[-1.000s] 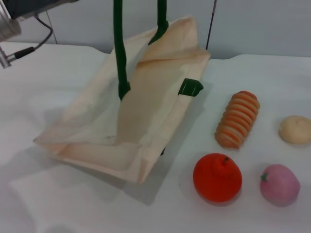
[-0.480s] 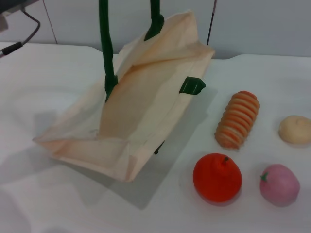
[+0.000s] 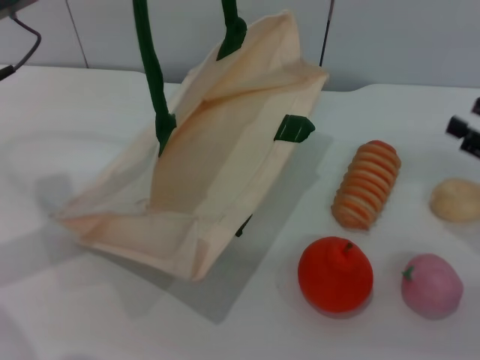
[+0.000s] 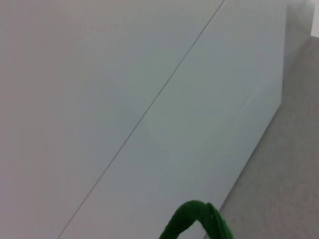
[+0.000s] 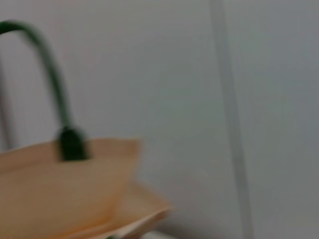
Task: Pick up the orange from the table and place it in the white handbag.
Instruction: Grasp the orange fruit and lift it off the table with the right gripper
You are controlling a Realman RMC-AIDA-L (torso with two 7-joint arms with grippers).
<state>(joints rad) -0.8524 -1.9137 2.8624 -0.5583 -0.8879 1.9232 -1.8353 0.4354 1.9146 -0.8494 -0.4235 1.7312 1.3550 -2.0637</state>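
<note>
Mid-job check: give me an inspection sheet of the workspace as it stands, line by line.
Surface: white table, flat.
Job's things: orange on the table, untouched, beside the white handbag; the bag is tilted, mouth open, its green handles pulled upward out of frame.
Clutter: ribbed orange-tan bread-like piece, pale round piece, pink round fruit with green stem, all to the right of the bag.
End effectors: left not seen, though a green handle loop shows in the left wrist view; dark parts of the right end effector at the head view's right edge, above the pale piece, fingers unclear.
Cables: dark cable at the far left.
Surroundings: plain pale wall panels.
</note>
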